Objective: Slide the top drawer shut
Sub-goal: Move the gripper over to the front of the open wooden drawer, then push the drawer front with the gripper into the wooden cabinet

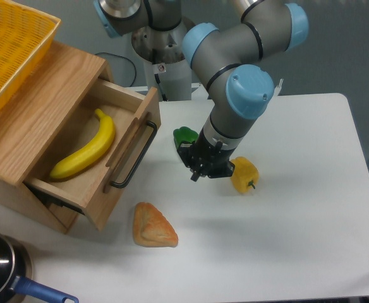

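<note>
The top drawer is a light oak box with a long black bar handle. It stands pulled out of the wooden cabinet at the left, with a yellow banana lying inside. My gripper hangs over the table to the right of the drawer front, about a hand's width from the handle. Its dark fingers point down and to the left. I cannot tell from this view whether they are open or shut. Nothing shows between them.
A green pepper lies just behind the gripper and a yellow pepper just to its right. A bread piece lies in front of the drawer. A yellow basket sits on the cabinet. A pot is at the front left.
</note>
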You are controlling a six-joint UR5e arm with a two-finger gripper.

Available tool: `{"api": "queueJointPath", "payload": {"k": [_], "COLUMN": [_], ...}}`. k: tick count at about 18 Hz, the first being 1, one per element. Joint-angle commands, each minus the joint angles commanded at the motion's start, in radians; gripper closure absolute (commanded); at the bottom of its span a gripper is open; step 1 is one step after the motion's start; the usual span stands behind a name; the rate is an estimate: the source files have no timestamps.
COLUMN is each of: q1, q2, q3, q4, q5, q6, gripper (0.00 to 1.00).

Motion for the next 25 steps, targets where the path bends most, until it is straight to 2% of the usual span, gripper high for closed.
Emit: {"api": "queueJointPath", "payload": {"k": [5,11,15,25], "q1": [0.006,-0.002,-0.005,-0.035], "q2": [0.037,0.074,0.094,0.097], "q3": [0.002,0.002,0.002,0.003], "q4": [-0.077,-0.124,-0.14,-0.14], "q5": [-0.058,-0.087,-0.098,-0.103], "q6": [0.0,-0.003,-0.005,-0.043], "gripper": [0.97,0.97,0.97,0.97]}}
